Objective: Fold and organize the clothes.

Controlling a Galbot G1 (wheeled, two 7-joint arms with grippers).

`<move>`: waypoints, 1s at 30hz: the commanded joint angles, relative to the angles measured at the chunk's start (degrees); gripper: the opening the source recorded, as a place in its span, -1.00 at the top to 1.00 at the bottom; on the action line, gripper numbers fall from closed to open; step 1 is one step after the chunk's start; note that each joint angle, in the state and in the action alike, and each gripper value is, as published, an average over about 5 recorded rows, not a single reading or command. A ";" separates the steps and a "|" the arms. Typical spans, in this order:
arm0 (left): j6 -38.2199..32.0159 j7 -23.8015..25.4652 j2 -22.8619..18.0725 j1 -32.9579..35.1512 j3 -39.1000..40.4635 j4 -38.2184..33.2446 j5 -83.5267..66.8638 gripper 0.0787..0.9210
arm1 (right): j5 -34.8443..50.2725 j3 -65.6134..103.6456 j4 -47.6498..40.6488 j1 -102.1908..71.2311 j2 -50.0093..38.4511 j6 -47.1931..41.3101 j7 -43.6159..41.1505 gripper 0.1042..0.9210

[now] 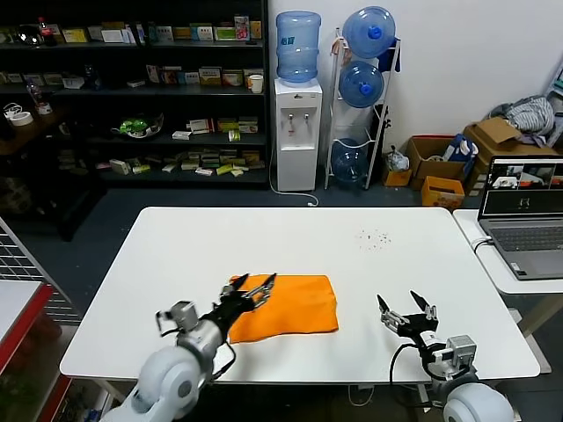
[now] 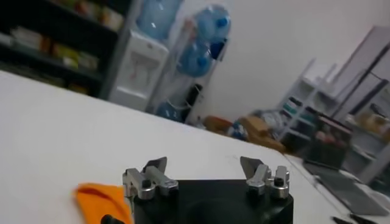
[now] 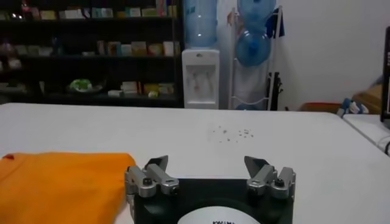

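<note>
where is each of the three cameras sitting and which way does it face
Head view: on the head, looking forward and down at the white table; both arms show, the left gripper open over the orange T-shirt, the right gripper open above bare table.
Left wrist view: behind the open left gripper, facing across the table.
Right wrist view: behind the open right gripper, facing the water dispenser.
Shared: all three show the T-shirt.

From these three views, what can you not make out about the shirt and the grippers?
- T-shirt lettering: not seen in any view; only plain orange shows.
- Shirt's left part, head view: covered by the open left gripper.
- Left wrist view: only one orange corner shows; the frame edge cuts the rest.
- Right wrist view: shirt cut by the frame edge.
- Right gripper: open, beside the shirt, apart from it.
</note>
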 commanded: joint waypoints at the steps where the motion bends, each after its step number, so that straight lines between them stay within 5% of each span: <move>1: -30.92 17.45 -8.41 26.20 -27.21 0.28 26.99 -0.75 | -2.82 6.69 -3.75 -2.79 2.59 11.91 -7.19 -0.76; 10: -33.02 17.82 -8.87 29.24 -31.91 1.92 21.42 -0.77 | -6.15 12.47 -3.29 -7.44 5.09 19.12 -10.21 -0.76; 30: -32.95 17.32 -9.17 28.61 -31.08 1.61 21.41 -0.77 | -3.89 12.72 -4.38 -8.04 6.85 19.33 -10.72 -0.76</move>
